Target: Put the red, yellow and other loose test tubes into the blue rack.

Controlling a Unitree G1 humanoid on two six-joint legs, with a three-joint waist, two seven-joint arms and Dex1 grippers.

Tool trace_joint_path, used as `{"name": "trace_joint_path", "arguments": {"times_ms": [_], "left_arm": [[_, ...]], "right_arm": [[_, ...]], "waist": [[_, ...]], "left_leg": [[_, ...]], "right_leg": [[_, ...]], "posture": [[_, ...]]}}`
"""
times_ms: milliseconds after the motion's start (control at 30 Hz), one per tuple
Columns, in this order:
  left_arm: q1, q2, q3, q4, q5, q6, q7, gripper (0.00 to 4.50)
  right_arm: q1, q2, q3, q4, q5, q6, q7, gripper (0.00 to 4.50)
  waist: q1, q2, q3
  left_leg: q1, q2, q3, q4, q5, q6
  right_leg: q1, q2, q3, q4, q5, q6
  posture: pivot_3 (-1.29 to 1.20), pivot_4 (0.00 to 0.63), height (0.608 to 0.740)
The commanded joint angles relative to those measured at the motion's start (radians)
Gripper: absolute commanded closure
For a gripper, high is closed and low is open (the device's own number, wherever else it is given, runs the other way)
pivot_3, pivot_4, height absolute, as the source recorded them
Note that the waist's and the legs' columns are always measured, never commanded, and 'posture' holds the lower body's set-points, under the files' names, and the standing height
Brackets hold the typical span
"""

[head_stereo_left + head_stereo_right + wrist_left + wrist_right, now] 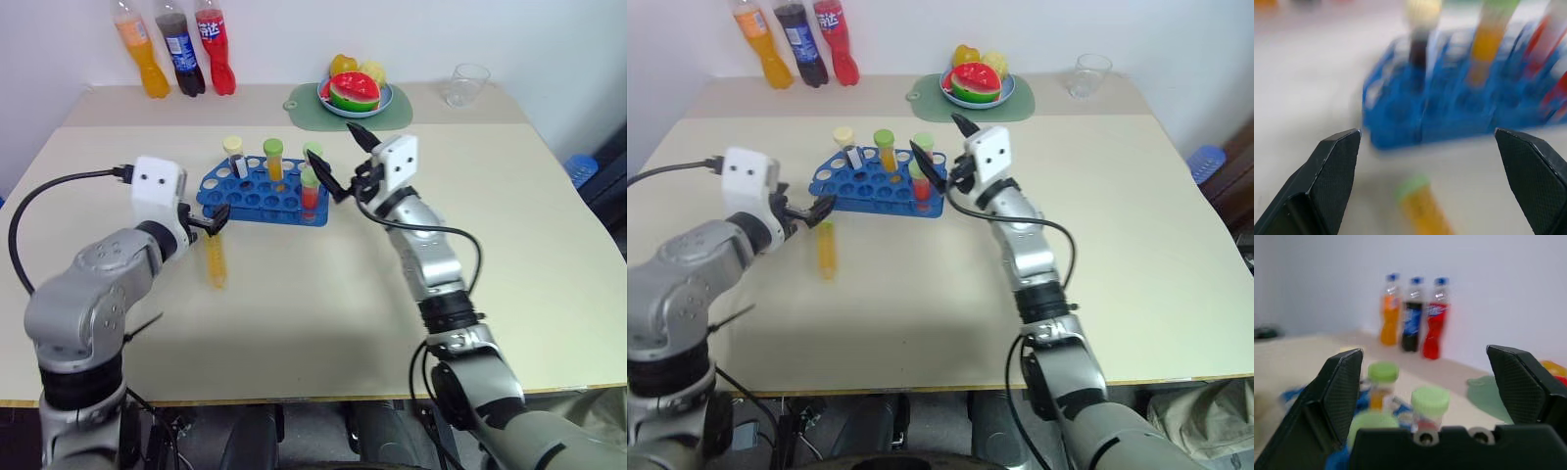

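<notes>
One tube is left out of the rack, and it sits closest to the left hand (217,221), whose two black fingers are spread wide with nothing between them. That hand hangs just above the desk (323,313), pointing forward and tilted down, and the loose yellow-orange tube (215,260) lies flat on the desk right below and slightly nearer the robot than the fingertips. Its long axis runs roughly toward and away from the robot, with the green-capped end pointing toward the blue rack (263,194), as the left wrist view shows between the open fingers. The rack stands just beyond that tube, so the carry would be short. In it already stand a cream-capped dark tube (235,157), a green-capped orange tube (273,160) and two green-capped red tubes (310,192), all upright. The right hand (340,162) is also spread and empty, raised just beside the rack's right end next to the red tubes, well apart from the lying tube. My judgement is that the left hand is the one to take the last tube: it must dip and close across the tube's width, then stand it upright over a free hole.
</notes>
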Motion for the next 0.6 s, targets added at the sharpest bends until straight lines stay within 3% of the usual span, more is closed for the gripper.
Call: {"name": "trace_joint_path", "arguments": {"times_ms": [33,100,233,433,600], "left_arm": [[-0.027,-0.002,0.025,0.069,-0.110,0.075,0.147,0.00],[-0.071,-0.019,0.026,0.139,-0.222,0.075,0.268,0.00],[-0.105,-0.084,0.048,0.242,-0.429,0.075,0.546,0.00],[-0.141,-0.277,0.143,0.369,-0.647,0.075,0.979,0.00],[-0.174,-0.353,0.186,0.423,-0.759,0.075,1.285,0.00]], "right_arm": [[0.045,-0.111,0.023,-0.231,0.170,0.190,0.211,0.04],[0.085,-0.192,0.031,-0.353,0.263,0.307,0.300,0.04],[0.152,-0.284,0.064,-0.482,0.302,0.395,0.371,0.04],[0.214,-0.306,0.090,-0.539,0.296,0.433,0.377,0.04],[0.247,-0.307,0.110,-0.561,0.279,0.435,0.371,0.04]], "waist": [[0.000,0.000,0.000],[0.005,0.000,0.000],[0.009,-0.001,0.000],[0.017,-0.001,0.000],[0.036,-0.002,0.000]], "left_leg": [[0.001,0.000,0.000,-0.001,0.000,0.000],[0.001,0.001,-0.001,-0.001,0.000,0.000],[0.001,0.000,-0.002,0.000,0.000,-0.001],[0.000,-0.001,-0.001,0.000,0.001,-0.001],[-0.001,-0.002,-0.001,0.001,0.001,-0.002]], "right_leg": [[0.000,0.000,0.001,0.000,0.000,0.000],[0.000,0.001,0.000,0.000,0.000,0.000],[0.001,-0.002,0.000,0.000,0.000,0.000],[0.000,-0.003,0.000,0.000,0.000,0.000],[-0.001,-0.003,0.000,0.000,0.000,0.000]], "posture": [[0.00,0.150,0.734],[0.00,0.150,0.734],[0.00,0.150,0.734],[0.00,0.150,0.734],[0.00,0.150,0.734]]}}
